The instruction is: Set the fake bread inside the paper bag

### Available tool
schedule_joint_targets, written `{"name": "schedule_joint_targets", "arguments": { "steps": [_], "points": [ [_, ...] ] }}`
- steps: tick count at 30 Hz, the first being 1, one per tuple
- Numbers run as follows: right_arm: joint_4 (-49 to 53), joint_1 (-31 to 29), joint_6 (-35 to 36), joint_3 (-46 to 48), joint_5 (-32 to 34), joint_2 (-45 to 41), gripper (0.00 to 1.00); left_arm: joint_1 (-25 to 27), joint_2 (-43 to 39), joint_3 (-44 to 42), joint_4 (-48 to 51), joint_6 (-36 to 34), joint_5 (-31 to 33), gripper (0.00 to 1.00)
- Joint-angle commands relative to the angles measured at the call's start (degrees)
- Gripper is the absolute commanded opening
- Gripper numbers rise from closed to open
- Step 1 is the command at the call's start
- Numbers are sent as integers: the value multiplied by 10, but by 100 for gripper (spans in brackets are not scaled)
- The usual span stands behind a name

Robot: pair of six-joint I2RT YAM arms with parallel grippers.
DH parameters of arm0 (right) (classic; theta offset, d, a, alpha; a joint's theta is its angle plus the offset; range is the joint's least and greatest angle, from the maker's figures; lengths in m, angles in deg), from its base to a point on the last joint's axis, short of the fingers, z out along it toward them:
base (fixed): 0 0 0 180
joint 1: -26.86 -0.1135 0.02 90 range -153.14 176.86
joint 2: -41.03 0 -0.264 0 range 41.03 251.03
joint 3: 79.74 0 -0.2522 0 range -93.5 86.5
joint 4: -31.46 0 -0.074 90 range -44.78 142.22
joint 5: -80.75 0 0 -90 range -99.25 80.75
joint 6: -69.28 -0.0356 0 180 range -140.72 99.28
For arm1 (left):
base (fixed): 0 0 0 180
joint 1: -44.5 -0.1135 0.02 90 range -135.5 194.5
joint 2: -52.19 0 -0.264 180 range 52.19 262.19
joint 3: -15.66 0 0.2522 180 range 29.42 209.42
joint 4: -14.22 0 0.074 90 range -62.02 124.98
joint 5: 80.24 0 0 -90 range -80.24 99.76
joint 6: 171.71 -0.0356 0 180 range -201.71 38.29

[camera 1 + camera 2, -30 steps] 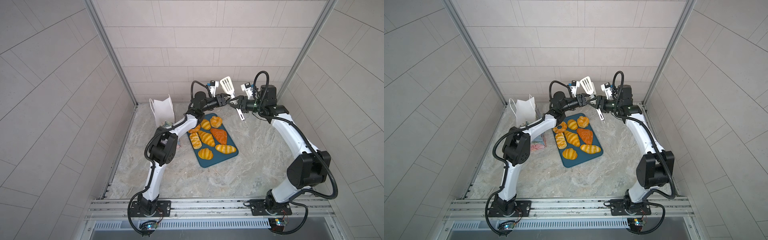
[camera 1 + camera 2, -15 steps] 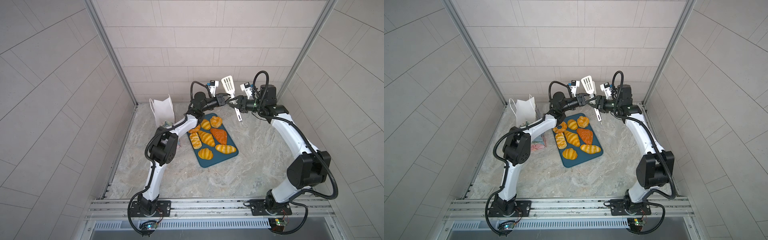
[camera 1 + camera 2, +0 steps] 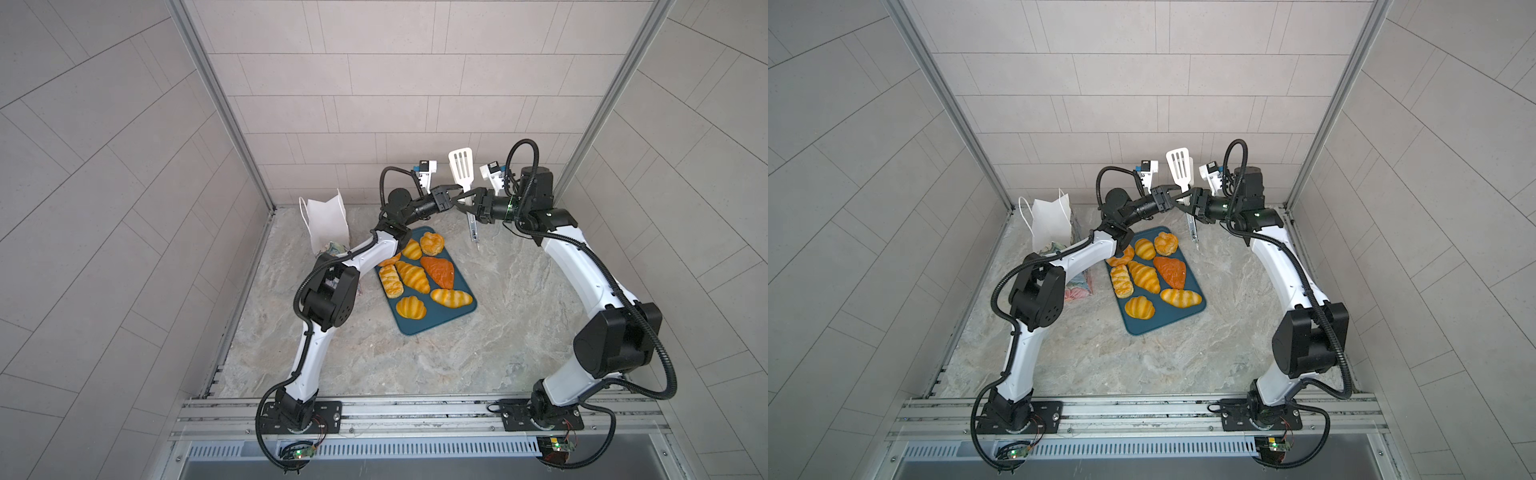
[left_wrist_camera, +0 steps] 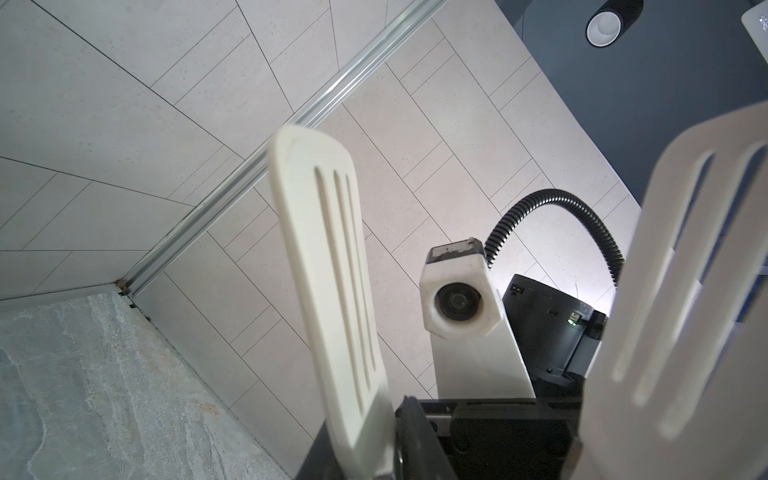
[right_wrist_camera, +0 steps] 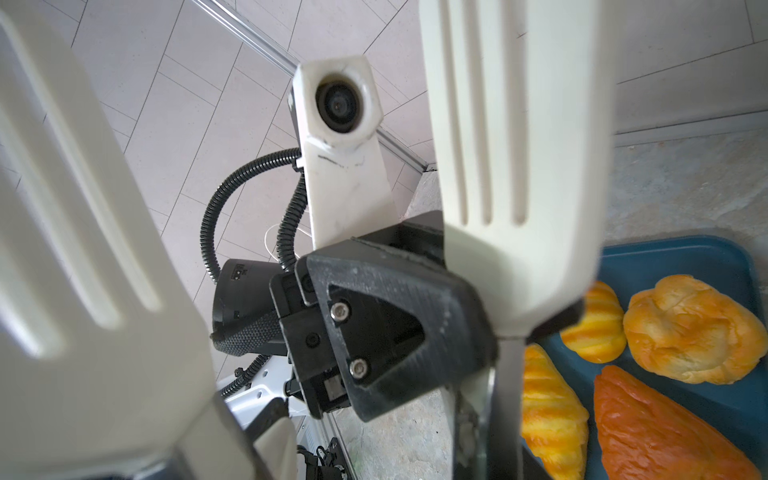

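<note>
Both arms rise from the near edge of the desk [image 3: 457, 365], bend at the elbow and reach to its far edge, where the grippers face each other above the surface. The left forearm crosses the far left corner of the teal tray [image 3: 419, 326].

The left gripper [image 3: 457, 197] points rightward. In the right wrist view its black fingers [image 5: 395, 332] are clamped on one arm of the tongs [image 3: 461, 166], just below the blade. The tongs stand upright, slotted blades up and hinge end hanging toward the desk.

The right gripper [image 3: 473, 203] points leftward at the same spot; I cannot tell how its jaws stand.

All eight pieces of fake bread [image 3: 411, 276] lie on the tray, mid-desk. The paper bag [image 3: 328, 220] stands open in the far left corner.
</note>
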Motion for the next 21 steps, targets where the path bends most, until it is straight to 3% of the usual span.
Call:
{"name": "schedule_joint_targets", "arguments": {
  "steps": [1,16,21],
  "points": [
    [-31,-4,-9,-23,2,3,70,19,1,-8,-83,22,-13,24],
    [-30,-3,-9,-26,1,-7,69,25,-1,-28,-139,48,3,18],
    [10,-1,19,-32,8,-8,67,19,-9,-36,-129,46,3,30]
  ]
}}
